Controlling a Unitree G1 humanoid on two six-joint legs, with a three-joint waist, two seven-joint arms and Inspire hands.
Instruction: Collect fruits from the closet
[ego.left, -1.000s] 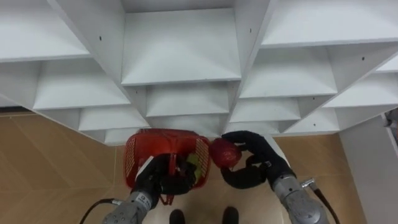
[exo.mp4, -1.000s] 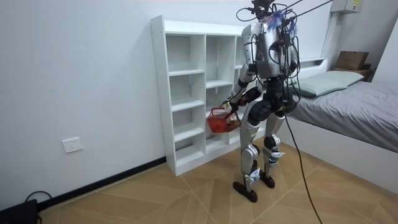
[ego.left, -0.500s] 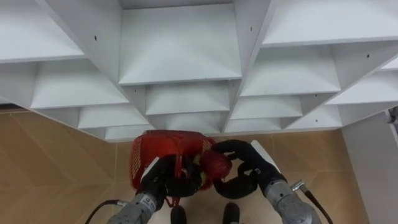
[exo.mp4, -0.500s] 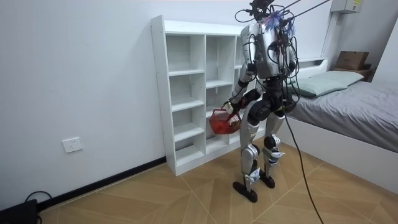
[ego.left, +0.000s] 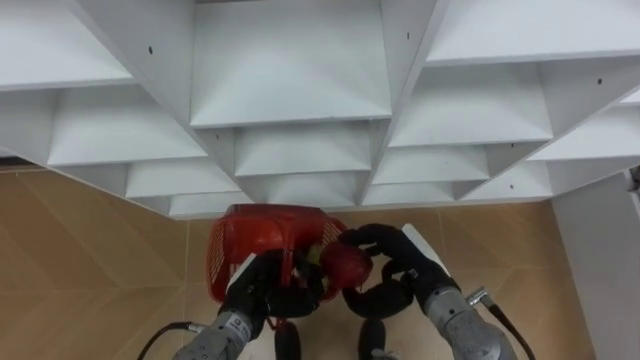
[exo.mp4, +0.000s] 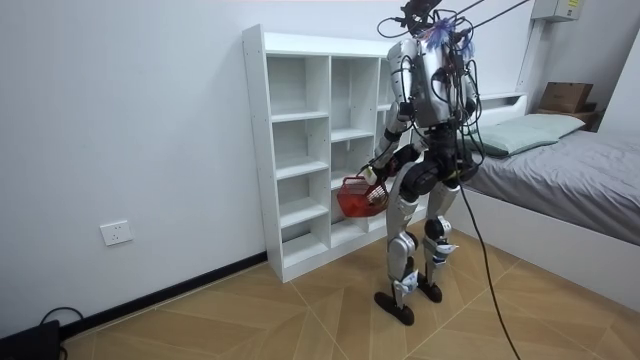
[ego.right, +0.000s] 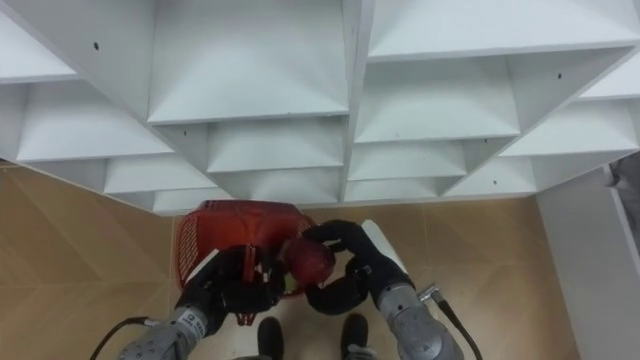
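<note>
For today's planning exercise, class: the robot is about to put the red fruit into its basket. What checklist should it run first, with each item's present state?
1. Right hand curled round the red fruit: ok.
2. Left hand gripping the red basket by its handle: ok.
3. Fruit fully over the basket's opening: cannot tell; it sits at the rim.
4. Both hands out of the white shelf unit: ok.
5. Standing on both feet: ok.

Black left robot hand (ego.left: 268, 288) and right robot hand (ego.left: 400, 262) end grey metal forearms; dark cables drape the silver torso.
</note>
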